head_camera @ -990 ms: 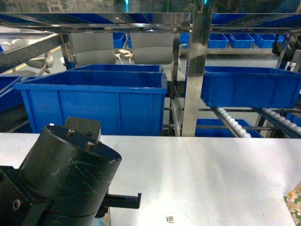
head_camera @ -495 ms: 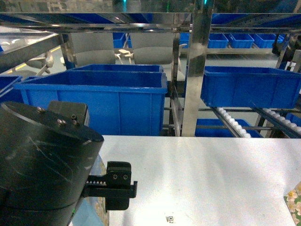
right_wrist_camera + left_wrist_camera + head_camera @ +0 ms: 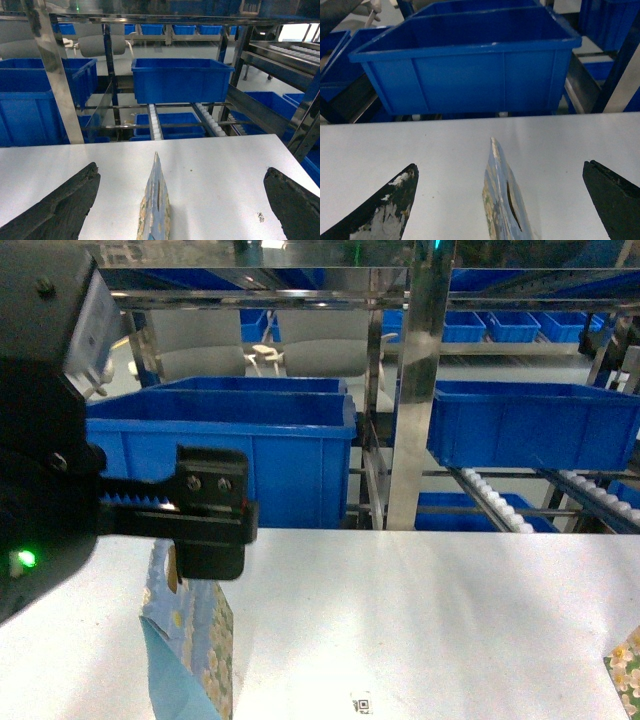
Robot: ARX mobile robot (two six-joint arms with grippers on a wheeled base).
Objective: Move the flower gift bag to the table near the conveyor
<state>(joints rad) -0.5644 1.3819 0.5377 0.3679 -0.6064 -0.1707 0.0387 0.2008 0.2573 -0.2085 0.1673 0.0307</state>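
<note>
Left gripper (image 3: pixel 500 200): jaws spread wide, gripping nothing; the bag stands in the gap, clear of both fingers.
Bag (image 3: pixel 502 205): upright on the table, edge-on to the left wrist camera, handle hole showing; head view shows it at lower left (image 3: pixel 190 655), floral face and pale aqua side, under the left arm.
Right gripper (image 3: pixel 180 200): also wide apart, holding nothing; a second floral bag (image 3: pixel 156 207) stands between its fingers.
View differences: only the wrist views show the finger gaps; the head view shows just a corner of the second bag at the right edge (image 3: pixel 625 670), and the right gripper is out of its frame.
Table (image 3: pixel 450 620): pale grey, open surface between the two bags; far edge meets the racking.
Beyond the edge: blue bin (image 3: pixel 225 455) ahead of the left arm; conveyor (image 3: pixel 156 122) rollers sloping down to the table at right.
Labels: small square code sticker (image 3: pixel 361 705), too small to read.
</note>
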